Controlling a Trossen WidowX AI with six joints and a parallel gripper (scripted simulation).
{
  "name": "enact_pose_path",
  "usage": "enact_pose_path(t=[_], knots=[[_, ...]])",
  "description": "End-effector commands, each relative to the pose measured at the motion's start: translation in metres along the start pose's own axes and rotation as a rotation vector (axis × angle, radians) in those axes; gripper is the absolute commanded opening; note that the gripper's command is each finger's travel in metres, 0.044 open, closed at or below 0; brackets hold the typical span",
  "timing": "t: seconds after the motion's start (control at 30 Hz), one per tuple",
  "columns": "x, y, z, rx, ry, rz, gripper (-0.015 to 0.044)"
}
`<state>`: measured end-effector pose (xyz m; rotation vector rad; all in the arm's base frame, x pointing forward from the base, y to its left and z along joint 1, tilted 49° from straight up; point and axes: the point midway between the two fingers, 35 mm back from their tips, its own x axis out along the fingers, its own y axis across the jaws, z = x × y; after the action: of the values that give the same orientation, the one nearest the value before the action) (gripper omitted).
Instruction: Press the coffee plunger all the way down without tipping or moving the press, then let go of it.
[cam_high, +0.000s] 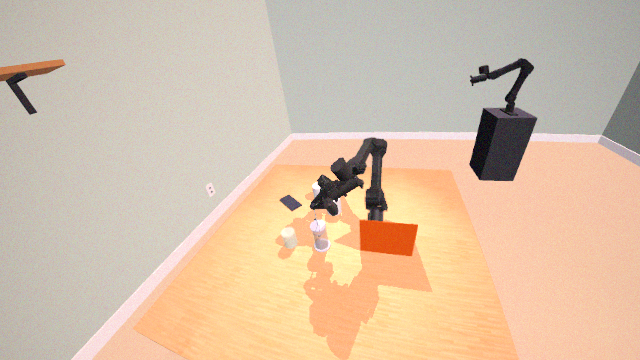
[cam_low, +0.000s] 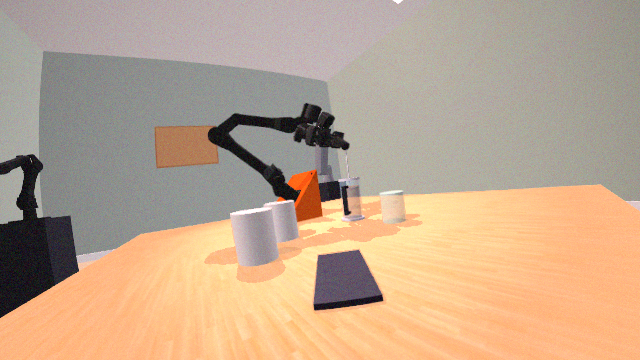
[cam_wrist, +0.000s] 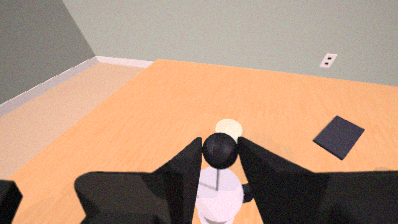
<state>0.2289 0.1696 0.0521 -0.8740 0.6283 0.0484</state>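
The coffee press (cam_high: 321, 237) (cam_low: 353, 200) (cam_wrist: 218, 200) stands upright on the table, a clear cylinder with a pale lid and base and a black handle. Its thin plunger rod (cam_low: 347, 165) (cam_wrist: 218, 179) rises well above the lid to a round black knob (cam_wrist: 220, 151). My gripper (cam_wrist: 219, 141) (cam_low: 345, 145) is shut on the knob, with one fingertip on each side of it. In the top view the knob is hard to tell from the black fingers.
A pale jar (cam_high: 289, 237) (cam_low: 392, 207) (cam_wrist: 229, 128) stands close beside the press. Two white cups (cam_low: 254, 237) (cam_low: 285, 220) and a dark flat slab (cam_high: 290, 202) (cam_low: 346, 278) (cam_wrist: 339, 137) are on the table. An orange panel (cam_high: 388, 238) (cam_low: 310, 196) stands by the arm's base.
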Motion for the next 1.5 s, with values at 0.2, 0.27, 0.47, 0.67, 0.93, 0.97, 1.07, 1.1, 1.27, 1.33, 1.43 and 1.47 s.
enact_pose_path(t=[0.2, 0.27, 0.47, 0.67, 0.93, 0.97, 1.07, 1.1, 1.27, 1.33, 1.43, 1.47], knots=[[0.015, 0.003, -0.025, -0.015, 0.032, 0.008, 0.0117], [0.017, 0.003, -0.027, -0.015, 0.032, 0.008, 0.0117], [0.022, 0.003, -0.035, -0.015, 0.032, 0.009, 0.0117], [0.028, 0.003, -0.044, -0.016, 0.031, 0.009, 0.0117], [0.036, 0.002, -0.054, -0.016, 0.030, 0.008, 0.0117], [0.037, 0.002, -0.056, -0.016, 0.030, 0.008, 0.0117], [0.040, 0.001, -0.060, -0.017, 0.029, 0.007, 0.0117], [0.041, 0.001, -0.061, -0.017, 0.029, 0.007, 0.0117], [0.047, 0.000, -0.065, -0.018, 0.028, 0.005, 0.0117], [0.049, -0.001, -0.065, -0.018, 0.027, 0.005, 0.0117], [0.051, -0.001, -0.064, -0.018, 0.027, 0.004, 0.0117], [0.051, -0.001, -0.064, -0.018, 0.027, 0.004, 0.0117]])
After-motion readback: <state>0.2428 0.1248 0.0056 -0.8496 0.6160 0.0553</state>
